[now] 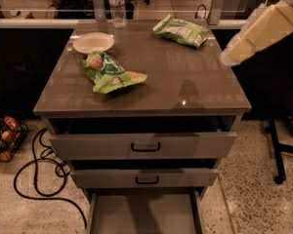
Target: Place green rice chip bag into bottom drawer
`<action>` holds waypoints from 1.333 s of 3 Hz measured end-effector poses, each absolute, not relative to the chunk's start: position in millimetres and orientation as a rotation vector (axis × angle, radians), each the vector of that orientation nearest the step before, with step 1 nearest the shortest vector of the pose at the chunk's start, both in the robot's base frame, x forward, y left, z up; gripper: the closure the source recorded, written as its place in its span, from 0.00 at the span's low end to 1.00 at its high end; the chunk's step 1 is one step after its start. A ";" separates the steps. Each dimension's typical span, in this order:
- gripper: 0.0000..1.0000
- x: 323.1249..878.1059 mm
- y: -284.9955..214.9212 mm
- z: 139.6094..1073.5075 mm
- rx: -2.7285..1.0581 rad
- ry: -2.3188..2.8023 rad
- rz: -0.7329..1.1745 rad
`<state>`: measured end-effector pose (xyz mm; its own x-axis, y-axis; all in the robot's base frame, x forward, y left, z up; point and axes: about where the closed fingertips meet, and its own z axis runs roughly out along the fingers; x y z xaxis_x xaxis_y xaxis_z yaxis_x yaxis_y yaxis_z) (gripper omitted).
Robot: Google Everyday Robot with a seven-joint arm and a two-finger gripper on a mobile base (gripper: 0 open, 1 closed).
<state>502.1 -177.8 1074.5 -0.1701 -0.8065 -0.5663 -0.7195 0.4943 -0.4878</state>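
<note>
Green rice chip bag flat on cabinet top, just beside plate, not grasped. Bottom drawer open below, bare floor ready to receive it. Gripper raised at right edge, well apart from bag, likely staged for the reach; open or closed, cannot tell.

Green rice chip bag lies flat on the cabinet top, at 9 o'clock from its centre, just beside the plate at 10 o'clock. Paler green bag lies at 1 o'clock. Water bottle stands at 11 o'clock. Bottom drawer is pulled out at 6 o'clock, below two shallower drawers. Gripper hangs at 3 o'clock, apparently above the right edge, well apart from both bags.
</note>
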 end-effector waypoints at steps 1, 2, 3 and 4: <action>0.00 569.4 -171.7 1063.8 -1.077 1.884 -0.017; 0.00 569.1 -171.5 1063.7 -1.078 1.885 -0.017; 0.00 569.7 -170.7 1064.7 -1.069 1.882 -0.012; 0.00 583.7 -153.7 1056.7 -1.014 1.906 0.034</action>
